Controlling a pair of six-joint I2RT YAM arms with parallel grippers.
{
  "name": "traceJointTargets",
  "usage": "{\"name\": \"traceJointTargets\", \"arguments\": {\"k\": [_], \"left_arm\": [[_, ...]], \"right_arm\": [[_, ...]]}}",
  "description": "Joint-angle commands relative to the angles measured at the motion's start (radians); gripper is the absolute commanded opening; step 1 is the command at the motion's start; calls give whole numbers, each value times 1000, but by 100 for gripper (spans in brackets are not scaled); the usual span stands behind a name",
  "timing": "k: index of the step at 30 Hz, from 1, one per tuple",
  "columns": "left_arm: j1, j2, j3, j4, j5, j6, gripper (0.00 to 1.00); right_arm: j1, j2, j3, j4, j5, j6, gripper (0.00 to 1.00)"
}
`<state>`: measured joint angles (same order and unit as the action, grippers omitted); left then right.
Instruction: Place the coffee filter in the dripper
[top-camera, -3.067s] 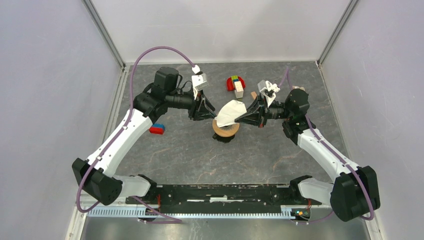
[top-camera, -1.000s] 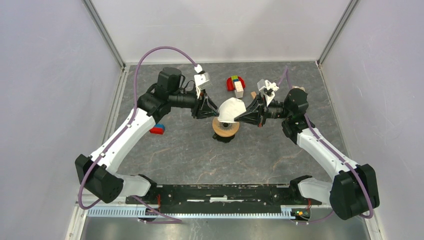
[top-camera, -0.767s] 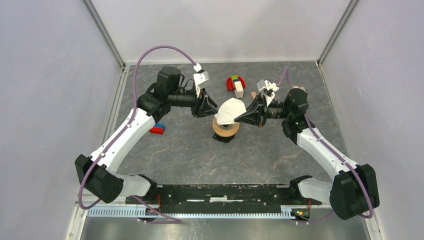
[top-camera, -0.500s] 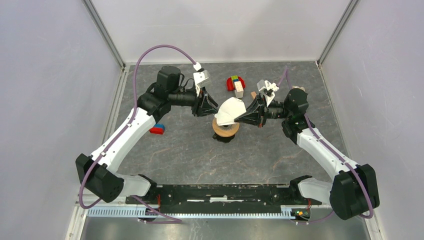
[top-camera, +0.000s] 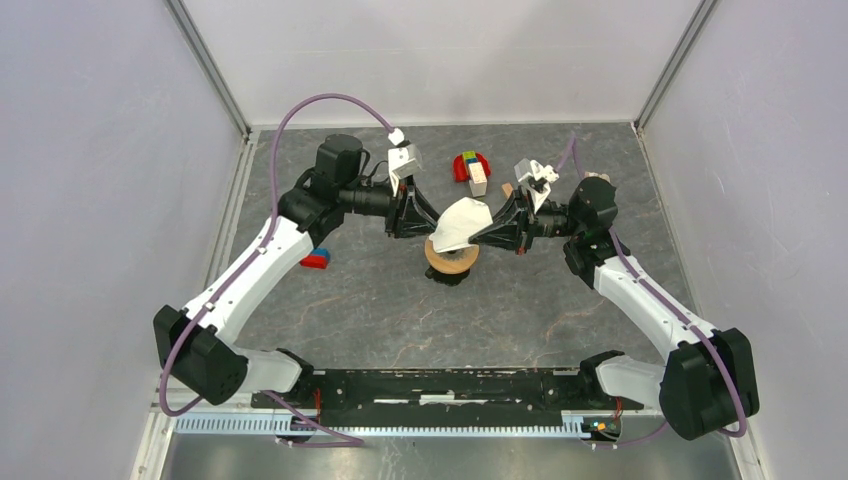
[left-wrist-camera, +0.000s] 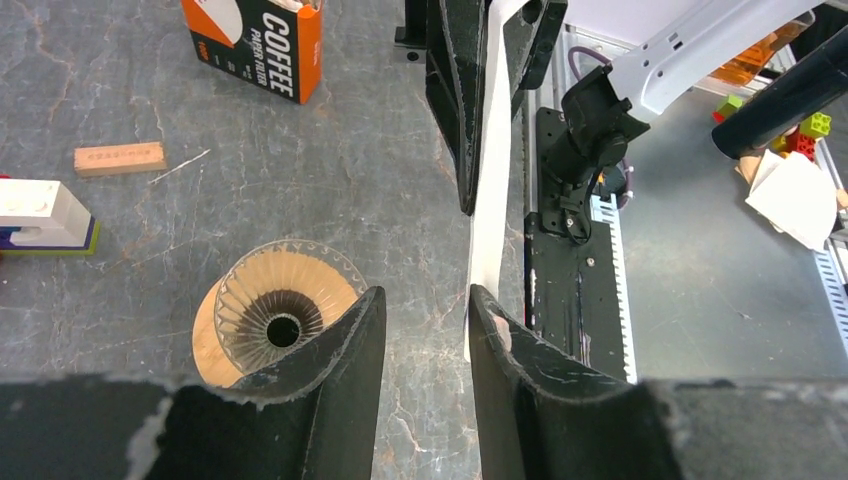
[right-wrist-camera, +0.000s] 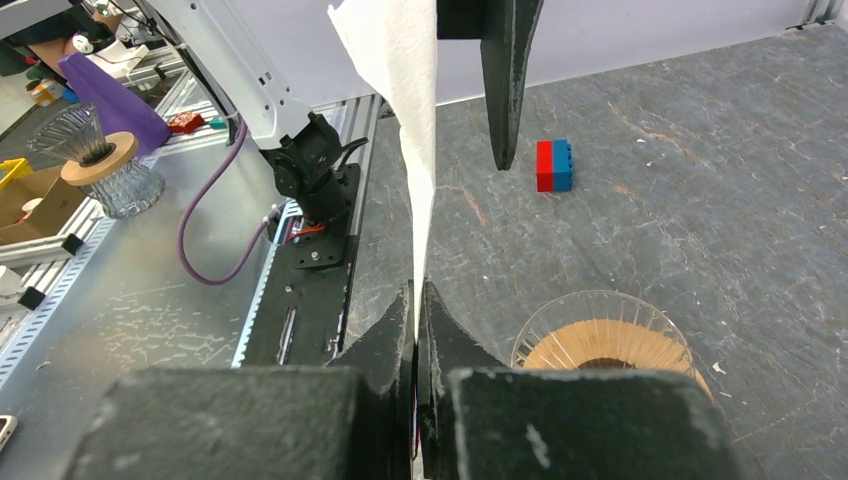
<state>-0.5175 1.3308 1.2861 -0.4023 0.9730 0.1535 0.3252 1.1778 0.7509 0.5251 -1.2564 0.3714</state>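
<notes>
Top external view: your right gripper (top-camera: 476, 238) is pinched tight on the thin white paper coffee filter (top-camera: 461, 220). The filter is held up in the air close above the clear ribbed glass dripper with a tan wooden collar (top-camera: 451, 260), not seated in it. Your left gripper (top-camera: 430, 226) faces the filter from the other side, jaws a narrow way apart, clamping nothing

Right wrist view: the coffee filter (right-wrist-camera: 405, 120) stands edge-on, rising straight from the closed right gripper (right-wrist-camera: 415, 300). The dripper (right-wrist-camera: 605, 345) sits low and to the right on the grey stone-look table (right-wrist-camera: 700, 200). A small red-and-blue block (right-wrist-camera: 553, 165) lies beyond it

Left wrist view: the coffee filter (left-wrist-camera: 488, 200) shows as a white strip running down to the tip of one finger of the left gripper (left-wrist-camera: 420, 300); you cannot tell whether they touch. The dripper (left-wrist-camera: 280, 322) sits to the left of the fingers, mouth up. An orange-and-black carton marked COFFEE (left-wrist-camera: 255, 40) and a small tan wooden block (left-wrist-camera: 120, 157) lie farther off
</notes>
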Motion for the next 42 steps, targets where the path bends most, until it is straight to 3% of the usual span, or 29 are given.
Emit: {"name": "traceJointTargets", "arguments": {"k": [1, 11, 13, 15, 18, 19, 24, 25, 26, 27, 33, 36, 42], "left_arm": [[-11, 13, -28, 139, 52, -103, 42], [-64, 54, -46, 292, 82, -248, 30], [-64, 50, -60, 325, 83, -284, 19], [-64, 42, -70, 343, 81, -300, 3], [-64, 31, -74, 333, 63, -305, 2], [-64, 27, -72, 309, 46, -296, 2], [-64, 11, 26, 21, -245, -72, 2], [-65, 8, 45, -23, -326, -45, 2], [-68, 6, 62, -61, -391, -21, 2], [-77, 4, 80, -90, -484, -4, 2], [-203, 7, 139, -157, -914, 56, 2], [-266, 25, 156, -154, -1072, 64, 2], [-318, 55, 165, -129, -1189, 57, 2]], "right_arm": [[2, -16, 11, 84, -10, 30, 0], [12, -15, -6, 108, -6, 39, 0], [12, -16, -10, 108, -2, 37, 0], [12, -16, -10, 104, 3, 35, 1], [14, -17, -2, 82, 16, 23, 5], [12, -18, 8, 36, 26, -8, 12], [9, -27, 146, -387, 198, -335, 50], [9, -28, 176, -443, 258, -362, 68], [9, -29, 201, -492, 304, -408, 79], [9, -30, 227, -518, 355, -424, 83], [9, -2, 357, -550, 548, -293, 97], [9, 36, 423, -547, 608, -215, 98], [12, 87, 460, -533, 644, -90, 98]]}}
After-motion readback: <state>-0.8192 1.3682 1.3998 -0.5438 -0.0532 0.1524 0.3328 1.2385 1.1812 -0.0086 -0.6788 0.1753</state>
